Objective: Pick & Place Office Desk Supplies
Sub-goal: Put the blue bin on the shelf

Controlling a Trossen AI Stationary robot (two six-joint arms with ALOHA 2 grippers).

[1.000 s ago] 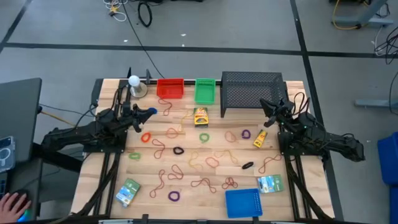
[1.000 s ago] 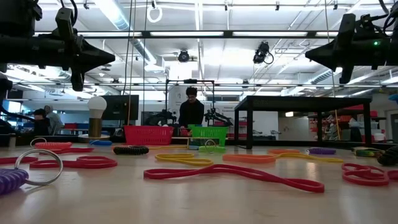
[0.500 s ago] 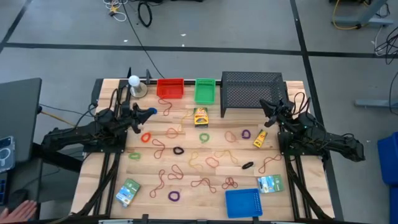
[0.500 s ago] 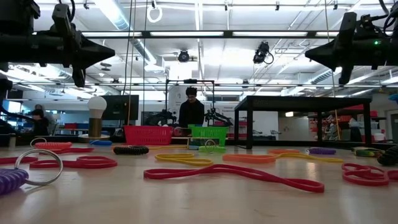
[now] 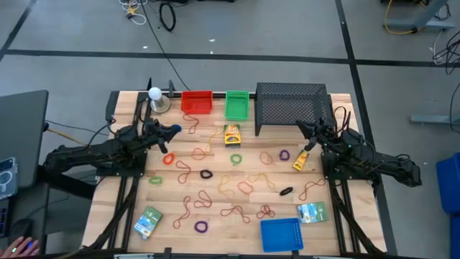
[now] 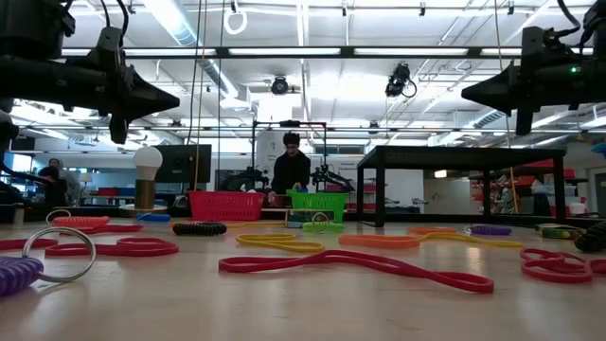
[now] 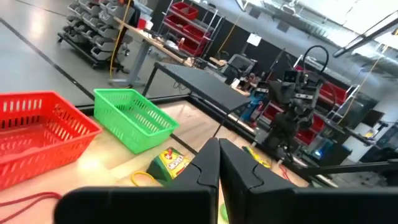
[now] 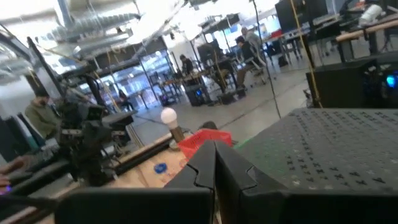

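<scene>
The left tool (image 5: 172,130) is seen raised above the left side of the bench (image 5: 215,223), its fingers pressed together with nothing held between them. Near the bench's front left corner a green-blue packet (image 5: 148,221) is found lying flat. At the far edge a red basket (image 5: 196,102), a green basket (image 5: 236,105) and a black mesh stand (image 5: 291,106) are lined up in that order. Just in front of the green basket the yellow crayon box (image 5: 231,134) is set. Thin rubber-band loops (image 5: 233,211) and small rings (image 5: 206,174) are scattered over the bench's middle. A blue tray (image 5: 280,234) is placed at the front edge, with a second packet (image 5: 312,212) beside it. The small yellow box (image 5: 300,161) is laid right of centre. Above it the right tool (image 5: 302,128) is held clear of the bench, fully closed and empty.
</scene>
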